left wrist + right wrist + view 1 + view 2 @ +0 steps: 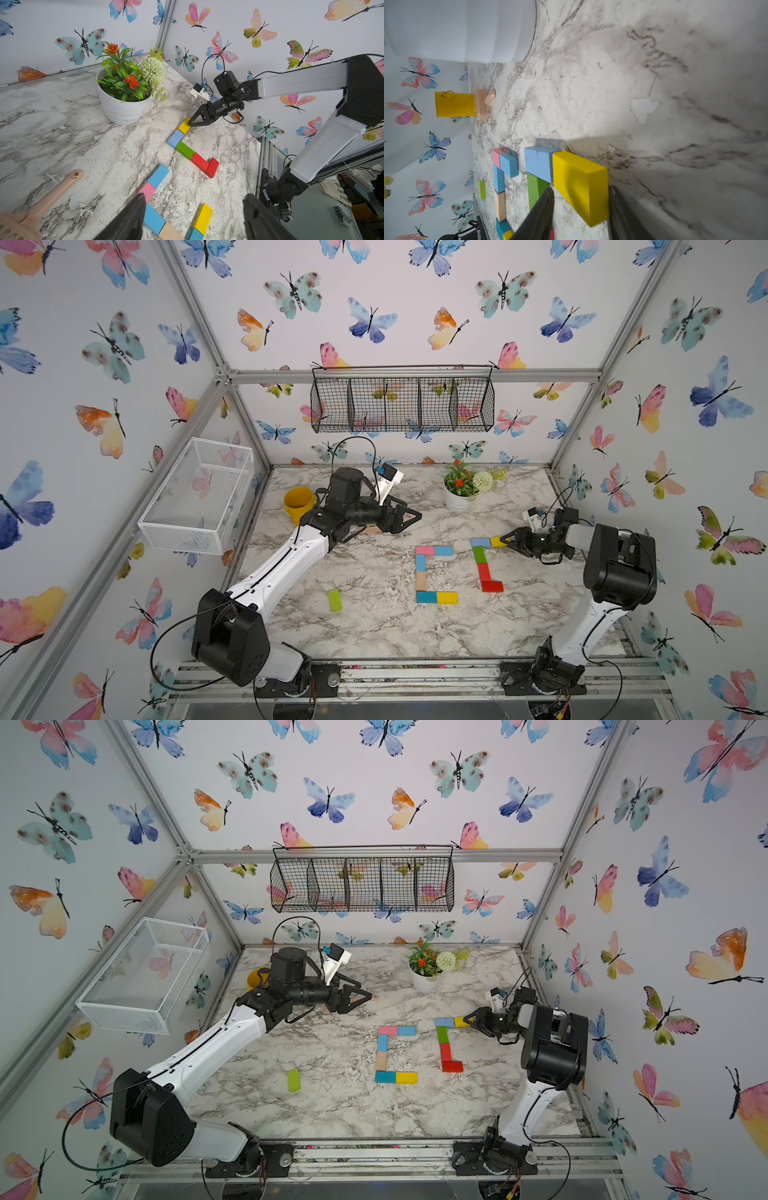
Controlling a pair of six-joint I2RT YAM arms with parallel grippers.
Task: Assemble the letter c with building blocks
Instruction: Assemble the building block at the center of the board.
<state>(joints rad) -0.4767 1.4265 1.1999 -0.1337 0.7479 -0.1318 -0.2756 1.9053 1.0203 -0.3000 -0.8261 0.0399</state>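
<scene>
The yellow block [579, 182] lies flat on the counter [374, 635], butted against the light blue block [538, 163] to extend the upper arm of a C. The green block [479, 554] and red blocks [484, 572] form its spine and foot. The right pincer [190, 123] straddles the yellow block; whether it is clamped or freed cannot be told. The left pincer [194, 199] is held wide and empty, clear of the work. A lime block [335, 600], lying apart, is probably meant for the lower arm.
</scene>
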